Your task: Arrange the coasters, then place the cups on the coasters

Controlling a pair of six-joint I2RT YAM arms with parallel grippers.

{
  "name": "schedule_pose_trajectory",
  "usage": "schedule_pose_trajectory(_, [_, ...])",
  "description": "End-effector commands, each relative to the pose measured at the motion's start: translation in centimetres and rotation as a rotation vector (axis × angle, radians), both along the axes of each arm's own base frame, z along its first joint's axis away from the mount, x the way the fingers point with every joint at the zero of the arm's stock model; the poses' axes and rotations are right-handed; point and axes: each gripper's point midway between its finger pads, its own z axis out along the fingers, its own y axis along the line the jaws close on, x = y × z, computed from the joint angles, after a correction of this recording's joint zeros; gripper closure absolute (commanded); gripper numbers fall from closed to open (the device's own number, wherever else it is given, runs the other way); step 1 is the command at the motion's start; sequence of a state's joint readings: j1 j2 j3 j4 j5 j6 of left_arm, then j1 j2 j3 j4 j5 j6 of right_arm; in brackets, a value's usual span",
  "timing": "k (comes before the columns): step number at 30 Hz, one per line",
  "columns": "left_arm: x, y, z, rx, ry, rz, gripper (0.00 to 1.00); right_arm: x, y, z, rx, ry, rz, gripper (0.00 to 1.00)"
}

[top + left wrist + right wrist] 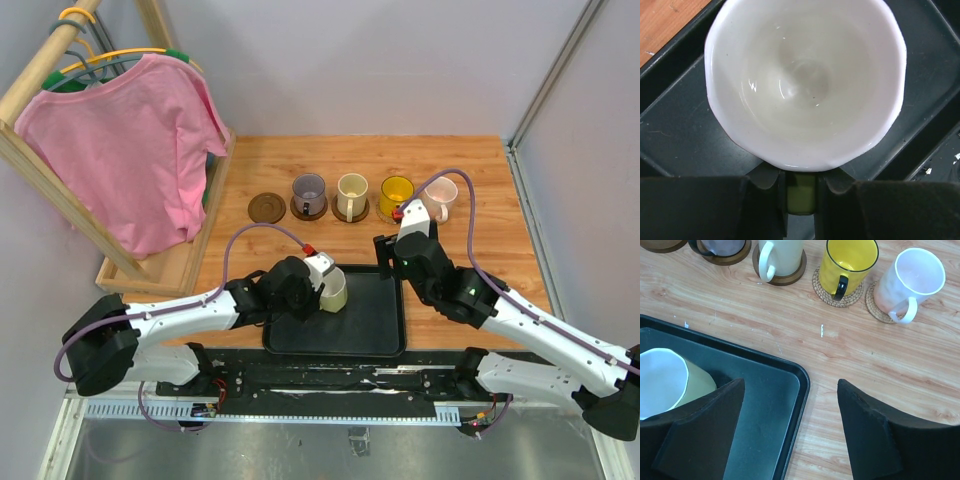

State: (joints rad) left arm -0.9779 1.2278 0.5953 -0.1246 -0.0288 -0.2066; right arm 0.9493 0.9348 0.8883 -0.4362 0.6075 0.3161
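Left tool [801, 184]: closed on the handle of the white cup [805, 82]. The yellow-green handle is pinched between the two pads at bottom centre of the left wrist view. The cup is white inside and yellow-green outside. It stands upright in the black tray [375, 330], in the tray's upper middle part in the top view. Can't tell whether its base rests on the tray floor or is just off it.

Right tool [789, 390]: open, jaws wide, holding nothing. It hangs over the tray's upper right corner, with one finger above the tray and the other above the bare wooden surface [470, 260].

Row across the upper part of the surface, left to right in the top view:
- dark brown coaster [266, 207], nothing on it
- grey-lilac cup [309, 190] on the second dark coaster [722, 260]
- cream cup [351, 194] on the third dark coaster [790, 280]
- amber-yellow cup [396, 192], dark handle, on the tan woven coaster [820, 287]
- pale pink cup [440, 195] on the second tan coaster [875, 310], just beside the right arm's wrist

All four cups are upright, each centred on its own disc, and neighbours sit near each other but not touching.

Upper left of the top view: pink shirt [140, 150] on a hanger, hung on a wooden rack [40, 165] just beside the surface's left edge.
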Motion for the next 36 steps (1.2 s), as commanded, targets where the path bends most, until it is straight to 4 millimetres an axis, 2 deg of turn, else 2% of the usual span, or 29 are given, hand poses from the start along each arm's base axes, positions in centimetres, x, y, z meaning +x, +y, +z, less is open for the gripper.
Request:
schedule_pose_trajectory(1, [0.3, -1.2, 1.5, -0.041, -0.025, -0.021, 0.93, 0.5, -0.8, 0.1, 0.025, -0.015, -0.051, 0.24])
schedule_pose_trajectory(3, [0.5, -1.2, 1.8, -0.045, -0.037, -0.014, 0.99, 0.5, -0.9, 0.1, 0.027, -0.017, -0.053, 0.24])
schedule_pose_trajectory(9, [2.5, -0.5, 5.1, -0.062, -0.144, 0.083, 0.99, 0.4, -1.0, 0.0, 0.028, -0.018, -0.054, 0.24])
schedule_pose_trajectory(17, [7.0, 2.9, 10.4, 0.016, -0.348, 0.316, 0.99, 0.4, -1.2, -0.2, 0.029, -0.027, -0.058, 0.24])
schedule_pose_trajectory(21, [10.1, 5.0, 10.6, 0.037, -0.342, 0.443, 0.99, 0.5, -1.3, -0.4, 0.016, -0.029, -0.060, 0.24])
schedule_pose_trajectory(31, [17.5, 12.7, 11.3, 0.007, -0.324, 0.725, 0.99, 0.9, -2.4, -0.6, -0.008, -0.042, -0.083, 0.23])
schedule_pose_trajectory(36, [20.8, 14.4, 11.5, -0.017, -0.327, 0.792, 0.99, 2.0, -3.0, -1.5, -0.014, -0.015, -0.094, 0.23])
